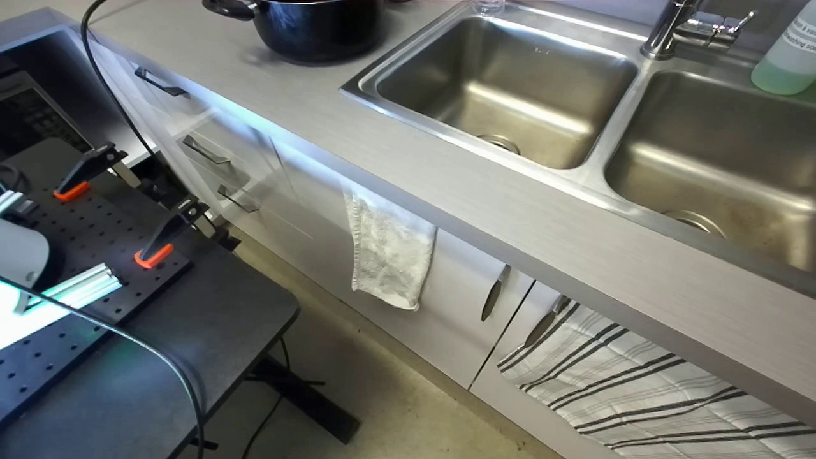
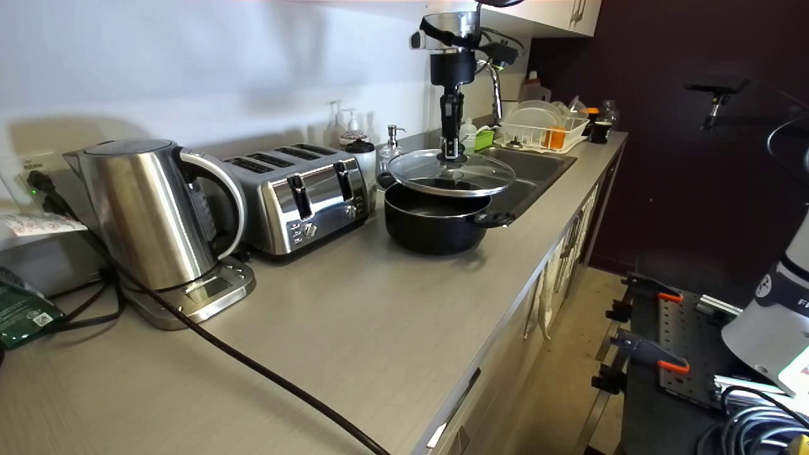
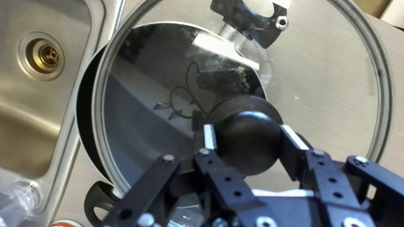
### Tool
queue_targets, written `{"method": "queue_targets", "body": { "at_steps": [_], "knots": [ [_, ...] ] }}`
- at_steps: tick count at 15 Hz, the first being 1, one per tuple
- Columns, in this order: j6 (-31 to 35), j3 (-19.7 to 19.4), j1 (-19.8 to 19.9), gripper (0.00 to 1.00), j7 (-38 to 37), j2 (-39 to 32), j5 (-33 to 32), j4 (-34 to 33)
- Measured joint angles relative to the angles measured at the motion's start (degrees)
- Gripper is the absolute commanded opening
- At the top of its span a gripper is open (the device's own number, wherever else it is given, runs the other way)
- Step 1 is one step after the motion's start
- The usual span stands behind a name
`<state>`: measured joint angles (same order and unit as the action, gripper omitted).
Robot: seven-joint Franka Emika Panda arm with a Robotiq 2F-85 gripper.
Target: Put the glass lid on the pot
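Observation:
The glass lid is held above the pot in an exterior view, apart from it. My gripper is shut on the lid's black knob from above. In the wrist view my gripper has a finger on each side of the round knob. There the lid covers most of the pot but is offset to the right, with the pot's left edge uncovered. The black pot stands on the counter, cut off at the top of an exterior view, where lid and gripper are out of view.
The steel sink lies close beside the pot. A toaster, a kettle and soap bottles stand along the wall. A dish rack and a faucet are by the sink. A black cable crosses the counter.

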<state>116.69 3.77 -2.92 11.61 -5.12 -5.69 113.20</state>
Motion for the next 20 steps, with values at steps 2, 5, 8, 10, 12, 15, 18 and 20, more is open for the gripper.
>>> {"method": "queue_targets", "body": {
  "at_steps": [2, 5, 8, 10, 12, 15, 18, 20],
  "knots": [
    [-1.1, -0.4, 0.6, 0.25, -0.4, -1.8, 1.1, -2.1],
    [-2.2, -0.8, 1.3, 0.25, -1.7, -4.4, 2.0, -4.9],
    [-2.5, -1.2, 1.8, 0.25, -3.1, -6.3, 2.0, -7.2],
    [-2.5, -1.5, 2.0, 0.25, -4.1, -7.4, 2.0, -8.4],
    [-2.5, -1.8, 2.1, 0.25, -5.0, -8.3, 2.0, -9.4],
    [-2.5, -2.1, 2.4, 0.25, -6.0, -9.3, 2.0, -10.3],
    [-2.2, -2.4, 2.6, 0.25, -6.3, -9.9, 2.0, -10.4],
    [-1.9, -2.6, 2.7, 0.25, -6.4, -10.2, 2.0, -10.4]
  ]
}}
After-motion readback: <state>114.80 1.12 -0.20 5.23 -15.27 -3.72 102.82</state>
